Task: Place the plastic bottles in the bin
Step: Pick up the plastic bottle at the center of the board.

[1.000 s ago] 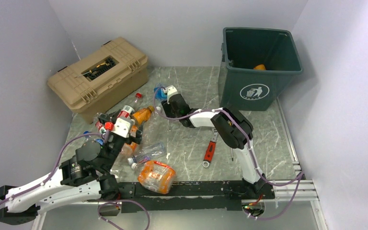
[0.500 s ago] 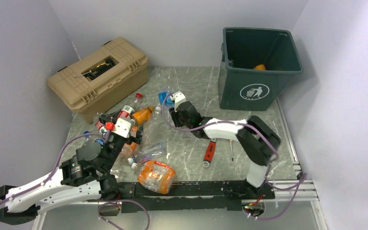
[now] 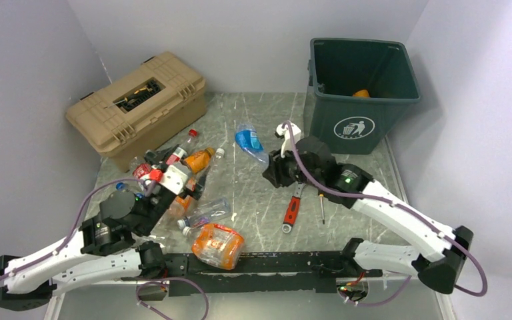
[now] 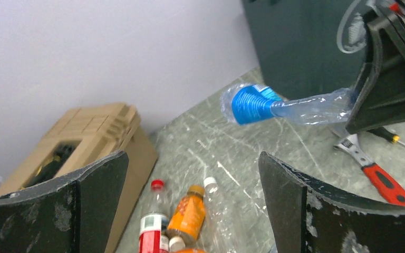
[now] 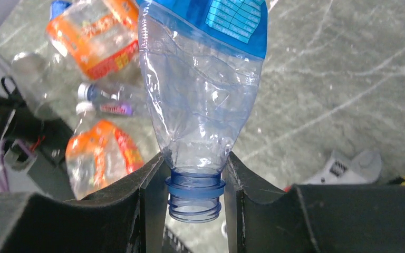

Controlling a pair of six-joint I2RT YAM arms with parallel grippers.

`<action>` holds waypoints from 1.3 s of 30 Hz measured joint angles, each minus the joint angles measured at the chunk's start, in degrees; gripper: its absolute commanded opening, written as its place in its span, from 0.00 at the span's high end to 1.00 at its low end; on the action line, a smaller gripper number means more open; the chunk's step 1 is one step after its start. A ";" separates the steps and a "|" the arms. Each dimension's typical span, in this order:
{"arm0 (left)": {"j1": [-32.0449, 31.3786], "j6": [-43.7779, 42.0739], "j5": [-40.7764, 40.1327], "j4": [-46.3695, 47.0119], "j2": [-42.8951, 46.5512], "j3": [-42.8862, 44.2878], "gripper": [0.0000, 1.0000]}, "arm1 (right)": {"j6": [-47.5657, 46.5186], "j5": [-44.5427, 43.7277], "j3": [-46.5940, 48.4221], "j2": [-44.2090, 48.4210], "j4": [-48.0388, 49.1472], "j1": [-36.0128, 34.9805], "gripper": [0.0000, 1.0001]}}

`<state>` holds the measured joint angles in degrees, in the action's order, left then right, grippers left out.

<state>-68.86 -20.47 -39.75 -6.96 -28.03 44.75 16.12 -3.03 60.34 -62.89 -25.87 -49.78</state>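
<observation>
bottle: clear crushed plastic bottle with blue label (image 5: pixel 203 105), aloft over grey table (image 3: pixel 260 200), short of tall dark green bin (image 3: pixel 327 120) | right gripper (image 5: pixel 195 176): pinching its neck | left gripper (image 4: pixel 190 195): spread, empty | advice: clear rim first, release well inside

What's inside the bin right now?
One orange object, apparently a bottle, shows against the far inner wall of the bin. The front wall hides the floor, so anything lower cannot be seen. The right gripper holds the blue-label bottle outside it.
</observation>
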 measured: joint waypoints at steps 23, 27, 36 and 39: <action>0.00 -30.91 36.06 -26.49 -28.46 19.26 0.01 | -4.22 13.49 20.52 1.53 -36.96 -0.11 1.00; 0.00 -31.63 37.55 -26.67 -29.55 19.91 0.01 | -4.42 15.15 20.52 1.57 -37.97 -0.37 1.00; 0.11 -32.50 37.70 -26.71 -36.24 21.05 0.21 | -4.57 17.20 20.68 1.57 -38.10 -2.27 1.00; 0.46 -32.26 37.44 -26.51 -36.96 21.05 0.32 | -4.57 17.29 21.20 1.55 -38.12 -2.78 1.00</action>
<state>-68.40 -52.73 -2.31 -33.47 -64.99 65.80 11.55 14.26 81.54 -61.34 -63.99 -52.56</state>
